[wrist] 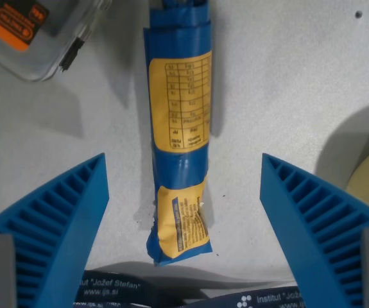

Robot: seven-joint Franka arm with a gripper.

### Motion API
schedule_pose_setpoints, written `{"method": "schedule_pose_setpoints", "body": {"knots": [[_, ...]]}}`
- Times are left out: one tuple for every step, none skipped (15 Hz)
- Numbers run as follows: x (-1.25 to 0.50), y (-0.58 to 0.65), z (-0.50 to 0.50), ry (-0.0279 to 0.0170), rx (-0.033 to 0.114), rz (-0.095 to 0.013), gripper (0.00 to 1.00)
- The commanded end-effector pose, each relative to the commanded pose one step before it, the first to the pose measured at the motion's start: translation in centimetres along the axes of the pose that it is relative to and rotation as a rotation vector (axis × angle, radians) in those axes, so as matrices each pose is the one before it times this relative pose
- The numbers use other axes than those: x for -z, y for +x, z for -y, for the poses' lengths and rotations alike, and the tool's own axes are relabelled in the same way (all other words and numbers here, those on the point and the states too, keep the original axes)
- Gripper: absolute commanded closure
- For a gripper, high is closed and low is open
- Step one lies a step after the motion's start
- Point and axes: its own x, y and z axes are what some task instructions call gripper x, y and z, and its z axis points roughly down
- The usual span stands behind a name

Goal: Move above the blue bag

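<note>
The gripper has its ribbed blue jaws spread wide, holding nothing and touching nothing. The blue bag, rolled into a long bundle with yellow printed labels, lies flat on the grey worktop between the jaws, clear of both and slightly nearer the one on the wrist view's left. It runs lengthwise from the top edge down to a crumpled end near the bottom.

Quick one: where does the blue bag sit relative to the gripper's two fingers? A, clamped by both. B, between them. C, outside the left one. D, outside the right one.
B: the blue bag lies on the table between the spread fingers, touching neither.
</note>
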Motion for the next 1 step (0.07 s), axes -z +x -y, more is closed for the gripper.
{"method": "schedule_pose_setpoints", "body": {"knots": [[-0.162, 0.8, 0.054, 0.02952, -0.0283, 0.0269, 0.0]]}}
